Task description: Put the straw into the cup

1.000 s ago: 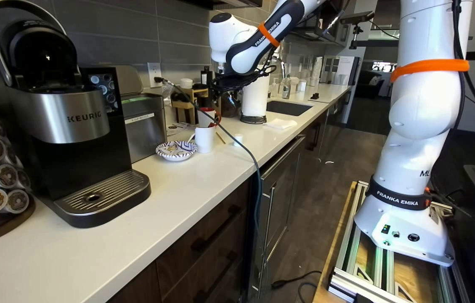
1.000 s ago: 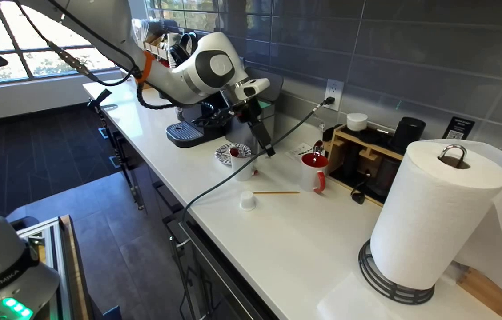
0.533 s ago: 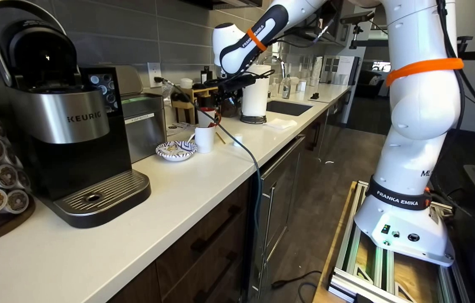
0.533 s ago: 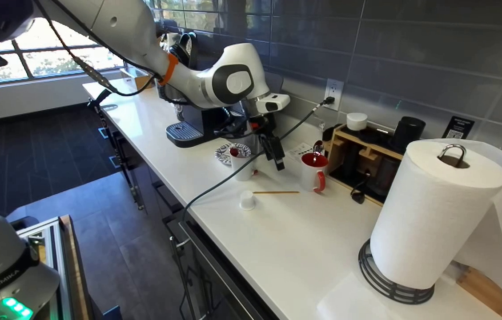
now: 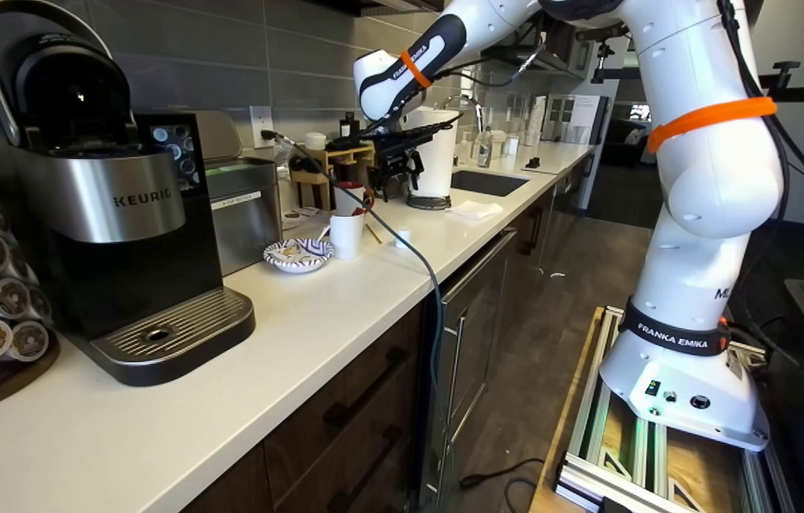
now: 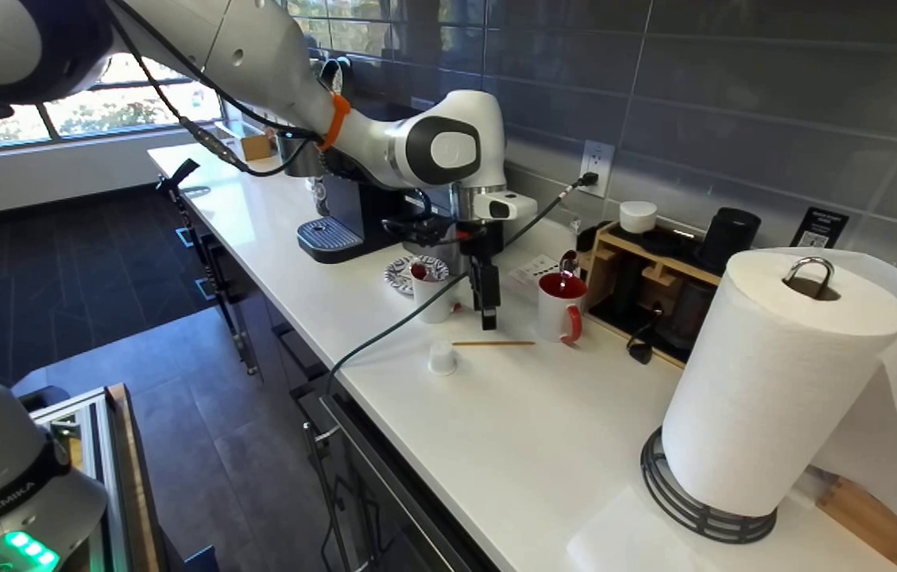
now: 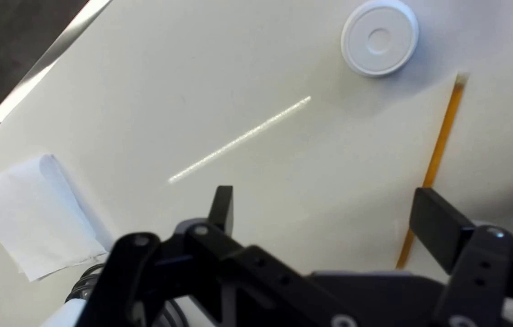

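The gripper point(image 7: 324, 204) hangs above the counter point(image 7: 192, 81), its fingers point(image 7: 440, 227) wide apart, near the orange straw point(image 7: 442, 134).
In the wrist view the straw lies on the counter toward 3 o'clock, partly hidden behind a finger; a small white tub point(image 7: 379, 40) sits at its 11 o'clock and folded paper point(image 7: 29, 222) at its 9. In an exterior view a red-lined mug point(image 6: 554, 316) stands near the straw's tip, at its 2 o'clock, and another mug point(image 6: 430, 299) at its 10.
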You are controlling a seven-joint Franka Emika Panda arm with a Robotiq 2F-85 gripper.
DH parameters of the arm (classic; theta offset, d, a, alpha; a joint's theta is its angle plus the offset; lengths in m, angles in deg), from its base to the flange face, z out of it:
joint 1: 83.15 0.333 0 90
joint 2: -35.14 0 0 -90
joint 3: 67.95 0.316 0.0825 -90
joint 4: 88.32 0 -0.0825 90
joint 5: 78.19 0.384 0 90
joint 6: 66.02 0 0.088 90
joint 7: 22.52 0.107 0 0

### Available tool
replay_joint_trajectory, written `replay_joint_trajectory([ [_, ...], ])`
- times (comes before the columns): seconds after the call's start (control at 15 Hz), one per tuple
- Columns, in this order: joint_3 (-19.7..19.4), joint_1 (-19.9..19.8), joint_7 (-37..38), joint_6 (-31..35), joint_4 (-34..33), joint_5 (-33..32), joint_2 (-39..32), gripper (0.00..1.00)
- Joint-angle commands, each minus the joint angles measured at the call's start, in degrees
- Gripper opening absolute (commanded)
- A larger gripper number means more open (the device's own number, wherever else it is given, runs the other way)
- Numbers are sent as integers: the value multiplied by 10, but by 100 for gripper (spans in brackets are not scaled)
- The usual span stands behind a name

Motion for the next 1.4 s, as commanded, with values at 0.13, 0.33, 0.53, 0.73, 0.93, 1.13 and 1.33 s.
replay_joint_trajectory([
  [0.13,4,-13,-79,31,17,56,15,100],
  [0.33,-8,-3,-92,12,-1,75,2,100],
  [0.53,-5,-17,-131,12,-1,102,3,100],
  [0.73,-3,-17,-133,12,-1,104,3,100],
  [0.93,-3,-28,-113,72,6,143,6,100],
  [1.13,-6,-39,-100,131,10,191,7,100],
  [1.33,-22,-35,-57,188,27,211,11,100],
])
